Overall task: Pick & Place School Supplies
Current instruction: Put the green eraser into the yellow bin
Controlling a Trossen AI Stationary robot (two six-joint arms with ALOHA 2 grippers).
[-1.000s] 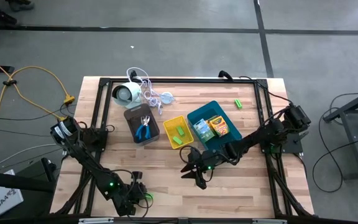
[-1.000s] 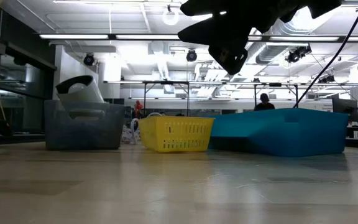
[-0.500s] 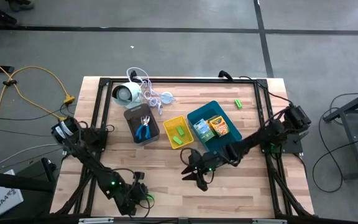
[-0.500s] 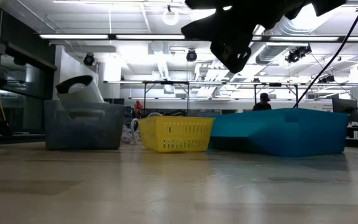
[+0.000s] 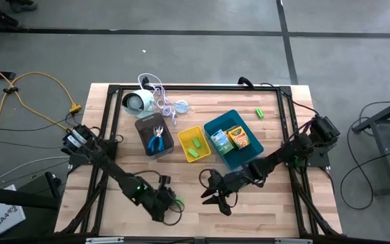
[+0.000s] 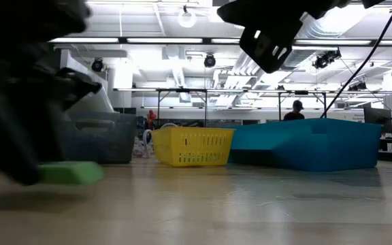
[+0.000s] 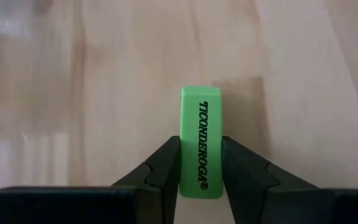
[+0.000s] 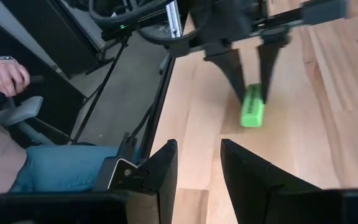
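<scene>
My left gripper (image 5: 170,201) is near the table's front edge, left of the middle, shut on a bright-green block (image 7: 200,140) printed with black letters. The right wrist view shows the same block (image 8: 252,106) below the left fingers. My right gripper (image 5: 217,196) stands open a little to the right of it, with nothing between its fingers (image 8: 166,163). The yellow tray (image 5: 189,129) holds other green blocks (image 5: 193,146). Blue-handled pliers (image 5: 157,141) lie in the grey tray (image 5: 141,126). A green box (image 5: 220,140) and an orange box (image 5: 240,137) lie in the blue tray (image 5: 246,158). One green block (image 5: 259,112) lies loose at the far right. My left gripper pinches the green block between its two fingers by its two long sides, at one end (image 7: 199,174). The fingers slant down from above. The rest of the block sticks out beyond the fingertips, tilted, low over the wood (image 8: 253,115). Whether its free end touches the table, I cannot tell.
A white round device (image 5: 135,102) with a white cord lies at the far left. A black frame rail (image 5: 195,87) runs along the table's edges. A seated person's leg (image 8: 61,165) and hand (image 8: 8,74) show beside the table. Bare wood (image 5: 263,203) lies at the front.
My left gripper has swung toward the table's right edge, toward my right gripper, carrying the green block, and has come into the low view. My right gripper has shifted a little toward the near right.
</scene>
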